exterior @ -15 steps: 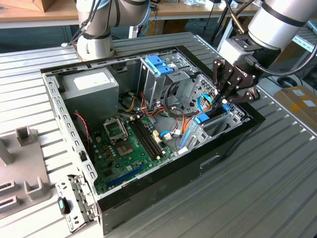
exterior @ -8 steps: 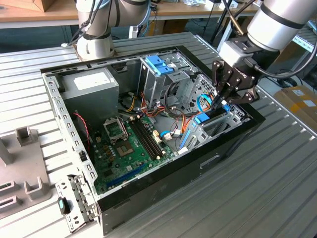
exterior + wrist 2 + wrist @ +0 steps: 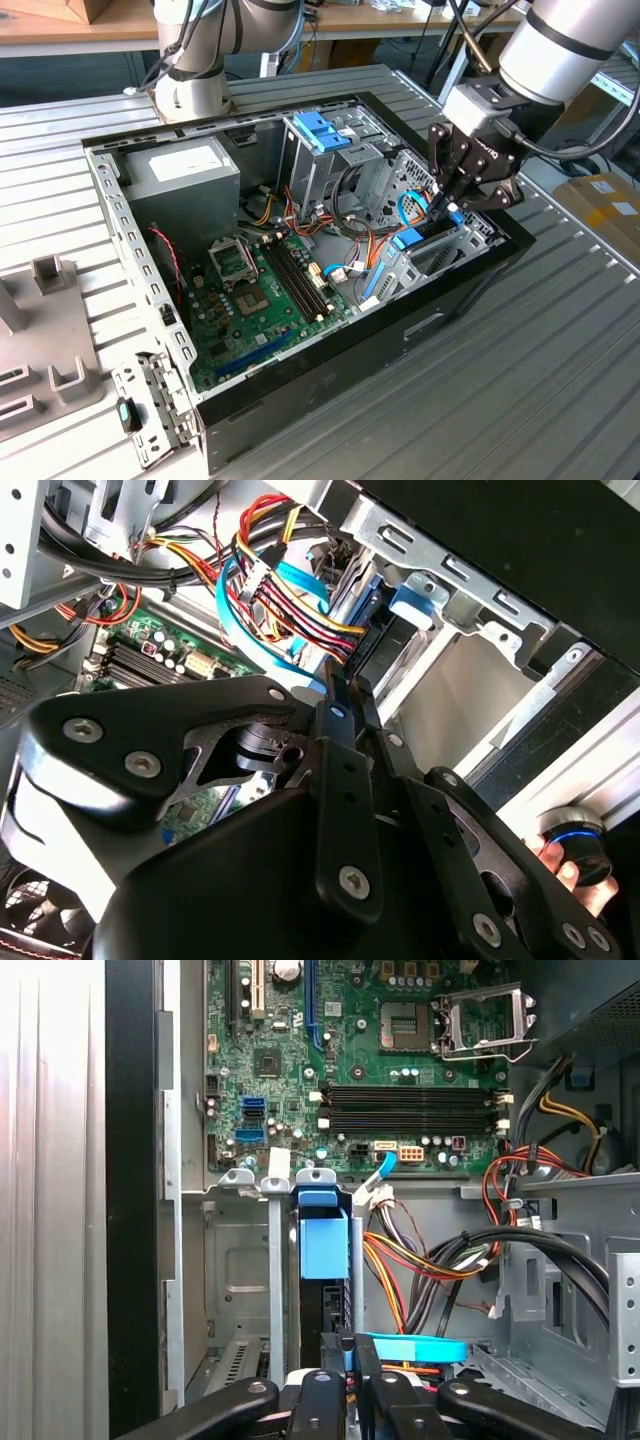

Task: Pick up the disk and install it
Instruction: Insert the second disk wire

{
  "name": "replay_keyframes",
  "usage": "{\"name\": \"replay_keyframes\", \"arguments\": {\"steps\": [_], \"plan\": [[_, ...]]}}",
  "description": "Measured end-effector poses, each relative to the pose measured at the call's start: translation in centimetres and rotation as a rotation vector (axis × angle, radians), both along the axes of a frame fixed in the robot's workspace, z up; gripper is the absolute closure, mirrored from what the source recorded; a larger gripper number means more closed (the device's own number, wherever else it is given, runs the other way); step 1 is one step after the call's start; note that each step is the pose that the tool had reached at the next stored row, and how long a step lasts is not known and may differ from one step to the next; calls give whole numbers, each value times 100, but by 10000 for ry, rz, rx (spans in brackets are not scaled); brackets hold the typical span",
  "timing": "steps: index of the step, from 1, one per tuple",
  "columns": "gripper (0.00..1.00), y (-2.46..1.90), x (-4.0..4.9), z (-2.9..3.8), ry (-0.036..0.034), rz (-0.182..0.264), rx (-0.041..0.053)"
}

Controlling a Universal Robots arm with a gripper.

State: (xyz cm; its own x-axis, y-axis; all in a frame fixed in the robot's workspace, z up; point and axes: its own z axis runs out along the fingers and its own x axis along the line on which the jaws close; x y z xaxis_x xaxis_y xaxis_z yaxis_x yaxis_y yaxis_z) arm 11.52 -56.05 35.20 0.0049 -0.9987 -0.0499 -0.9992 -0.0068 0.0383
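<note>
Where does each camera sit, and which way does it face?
Exterior view: off the arm, above the open computer case, looking down inside; arm and tool at the exterior view's right.
First wrist view: on the arm, looking past the tool at the disk in the drive bay, motherboard beyond.
Second wrist view: on the arm, looking along the tool toward coloured cables.
All three share the motherboard.

My exterior view looks down at an angle on the whole open computer case [image 3: 300, 290] from a little way off. Both wrist views sit close above the hand [image 3: 350, 1360], sharing the drive bay [image 3: 320, 1290] and motherboard [image 3: 380, 1060].
</note>
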Motion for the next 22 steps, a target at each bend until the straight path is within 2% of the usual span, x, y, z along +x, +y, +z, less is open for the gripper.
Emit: {"name": "replay_keyframes", "arguments": {"steps": [22], "plan": [[84,0,4,-77,0,3,-2]]}}
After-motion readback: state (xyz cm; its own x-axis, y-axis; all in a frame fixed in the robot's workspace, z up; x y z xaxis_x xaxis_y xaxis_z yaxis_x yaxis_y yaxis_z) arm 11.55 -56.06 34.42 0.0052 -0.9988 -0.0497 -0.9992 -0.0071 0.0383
